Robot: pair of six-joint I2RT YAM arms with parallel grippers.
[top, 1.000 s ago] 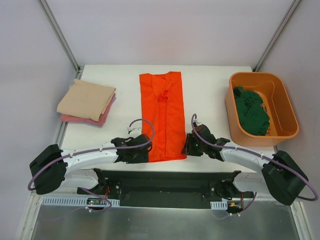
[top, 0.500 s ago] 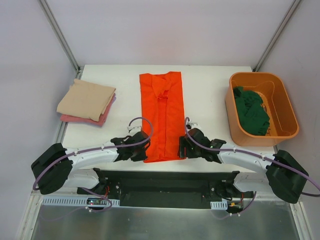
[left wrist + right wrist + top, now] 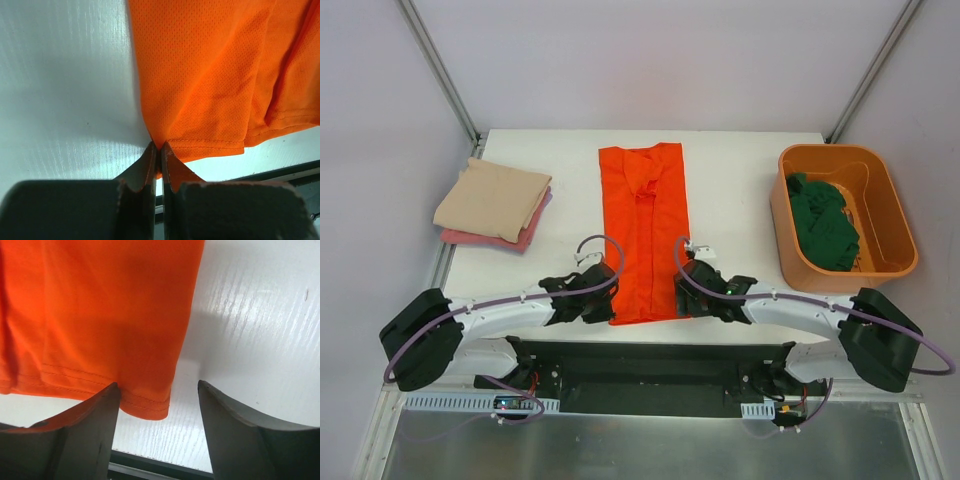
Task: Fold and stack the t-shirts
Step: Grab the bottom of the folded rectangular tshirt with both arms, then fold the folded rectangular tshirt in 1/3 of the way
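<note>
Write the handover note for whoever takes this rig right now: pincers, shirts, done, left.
Pincers: left pincer shut on the near-left hem corner of the orange t-shirt; right pincer open, straddling the near-right corner, not gripping.
Shirts: orange t-shirt lies centred as a long strip; beige t-shirt folded atop the pink t-shirt, far left; dark green t-shirt bunched in the orange bin.
Done: beige and pink stacked; orange narrowed lengthwise.
Left: probably close the right pincer, fold the orange, stack it, then the green.
</note>
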